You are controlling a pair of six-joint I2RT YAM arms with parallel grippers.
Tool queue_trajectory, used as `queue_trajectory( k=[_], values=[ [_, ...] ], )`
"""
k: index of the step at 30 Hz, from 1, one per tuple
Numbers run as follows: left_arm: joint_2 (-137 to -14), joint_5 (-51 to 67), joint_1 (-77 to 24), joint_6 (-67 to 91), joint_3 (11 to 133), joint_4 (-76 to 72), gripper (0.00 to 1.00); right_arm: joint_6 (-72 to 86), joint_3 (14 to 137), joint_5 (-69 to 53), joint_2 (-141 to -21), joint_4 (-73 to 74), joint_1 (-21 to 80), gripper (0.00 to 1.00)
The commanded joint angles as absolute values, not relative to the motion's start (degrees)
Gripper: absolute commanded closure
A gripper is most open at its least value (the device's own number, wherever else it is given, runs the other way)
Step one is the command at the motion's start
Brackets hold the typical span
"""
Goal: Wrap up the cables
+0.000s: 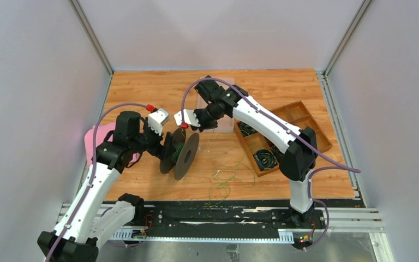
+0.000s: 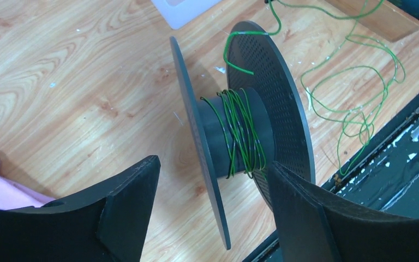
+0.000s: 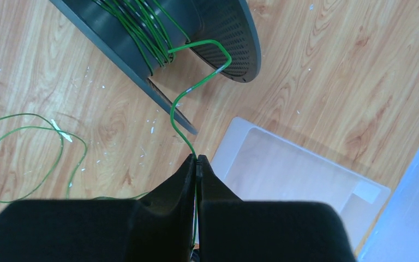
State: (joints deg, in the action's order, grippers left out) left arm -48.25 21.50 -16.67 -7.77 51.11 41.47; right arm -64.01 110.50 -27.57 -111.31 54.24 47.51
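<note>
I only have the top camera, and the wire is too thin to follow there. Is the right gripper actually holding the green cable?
Observer: Yes. The right wrist view shows the right gripper shut on the green cable, which runs from there up to the spool.
Operator: Is anything wound on it?
Observer: Several turns lie around the hub in the left wrist view.
Operator: Is the left gripper gripping the spool?
Observer: No. The left gripper has its jaws wide open, with the hub showing in the gap between them.
</note>
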Motion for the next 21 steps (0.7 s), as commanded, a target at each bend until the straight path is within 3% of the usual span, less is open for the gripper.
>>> queue_trajectory(
  k=[1,21],
  values=[
    [-48.34,28.38,-14.23,-11.49,49.31,39.30,0.23,-69.29,114.09,-28.02,-113.25,56.29,48.26,0.99],
    [-50.24,34.02,-8.17,-4.17,45.37,30.78,0.34,-82.30,121.57,-30.80,-121.31,60.60,48.39,0.99]
  ],
)
